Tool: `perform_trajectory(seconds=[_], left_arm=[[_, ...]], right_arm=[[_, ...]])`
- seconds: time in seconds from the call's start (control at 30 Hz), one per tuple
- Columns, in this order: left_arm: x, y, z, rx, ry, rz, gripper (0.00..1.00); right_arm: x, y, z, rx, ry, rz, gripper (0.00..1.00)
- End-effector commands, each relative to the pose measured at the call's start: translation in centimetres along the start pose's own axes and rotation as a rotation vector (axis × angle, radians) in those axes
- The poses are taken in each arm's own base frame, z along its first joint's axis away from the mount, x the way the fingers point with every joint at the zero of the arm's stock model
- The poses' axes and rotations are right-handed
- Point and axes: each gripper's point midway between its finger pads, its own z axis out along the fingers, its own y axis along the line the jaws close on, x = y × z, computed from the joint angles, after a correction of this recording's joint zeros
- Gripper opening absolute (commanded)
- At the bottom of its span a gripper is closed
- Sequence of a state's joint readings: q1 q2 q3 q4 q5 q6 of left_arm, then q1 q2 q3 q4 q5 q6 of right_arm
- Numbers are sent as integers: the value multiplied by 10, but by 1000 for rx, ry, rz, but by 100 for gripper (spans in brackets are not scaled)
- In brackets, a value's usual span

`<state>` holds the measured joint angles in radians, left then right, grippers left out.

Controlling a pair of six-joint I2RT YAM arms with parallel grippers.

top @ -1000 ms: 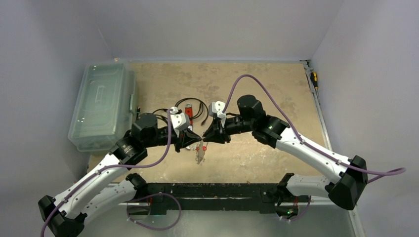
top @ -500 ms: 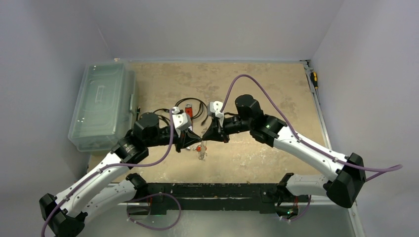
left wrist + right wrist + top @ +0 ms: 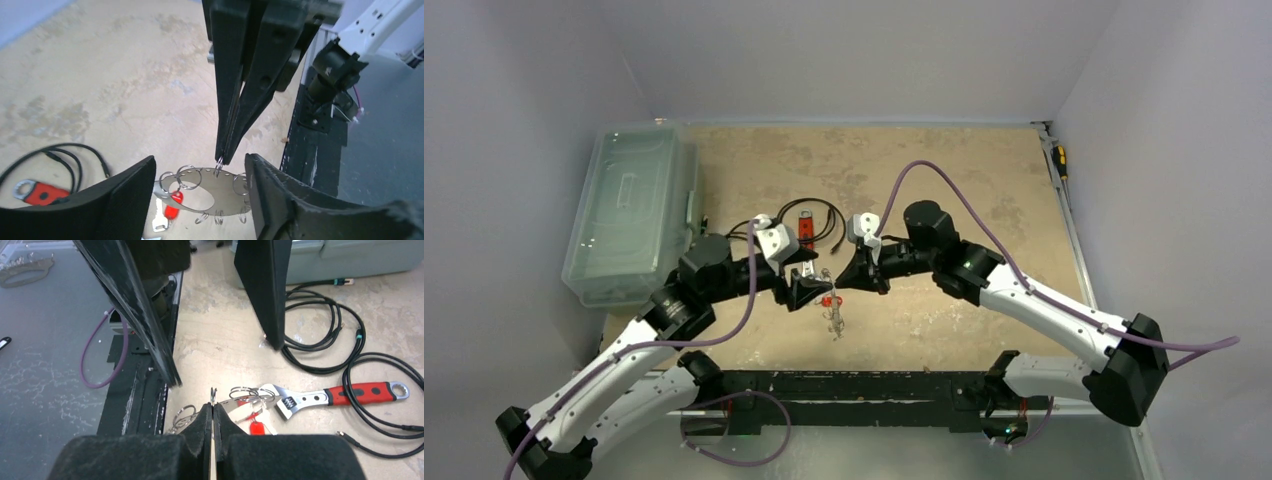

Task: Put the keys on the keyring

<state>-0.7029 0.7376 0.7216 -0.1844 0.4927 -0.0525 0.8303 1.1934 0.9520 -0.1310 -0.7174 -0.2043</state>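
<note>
Left wrist: keyring (image 3: 207, 192) long axis crosswise, right fingers (image 3: 227, 100) pinching edge.

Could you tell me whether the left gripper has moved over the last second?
Yes: the black left gripper rose slightly, jaws opening.

Keyring (image 3: 225, 174) seen as thin, bright polished metal, keys (image 3: 245, 409) as smooth silvery metal, wrench (image 3: 320, 397) finished with shiny steel head and glossy red grip, cables (image 3: 320, 347) sheathed in smooth black plastic, table (image 3: 220, 340) surfaced matt, mottled and rough, box (image 3: 629, 215) moulded in translucent plastic.
</note>
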Motion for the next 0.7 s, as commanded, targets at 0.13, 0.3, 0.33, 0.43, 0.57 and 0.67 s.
perform_trajectory(seconds=[0.13,0.3,0.33,0.43,0.57,0.67], left_arm=[[-55,-13,-33,-30,-267,92,70],[-64,-31,-43,48,-341,148,63],[-65,-35,-44,65,-349,156,62],[-66,-43,-46,109,-363,175,58],[-64,-50,-45,156,-364,184,49],[-64,-53,-44,176,-363,185,41]], right_arm=[[-57,5,-17,50,-235,-144,0],[-89,22,-36,47,-427,-202,0],[-95,26,-40,45,-470,-203,0],[-108,41,-49,-4,-566,-211,0],[-119,48,-53,-38,-611,-215,0],[-127,58,-58,-80,-653,-228,0]])
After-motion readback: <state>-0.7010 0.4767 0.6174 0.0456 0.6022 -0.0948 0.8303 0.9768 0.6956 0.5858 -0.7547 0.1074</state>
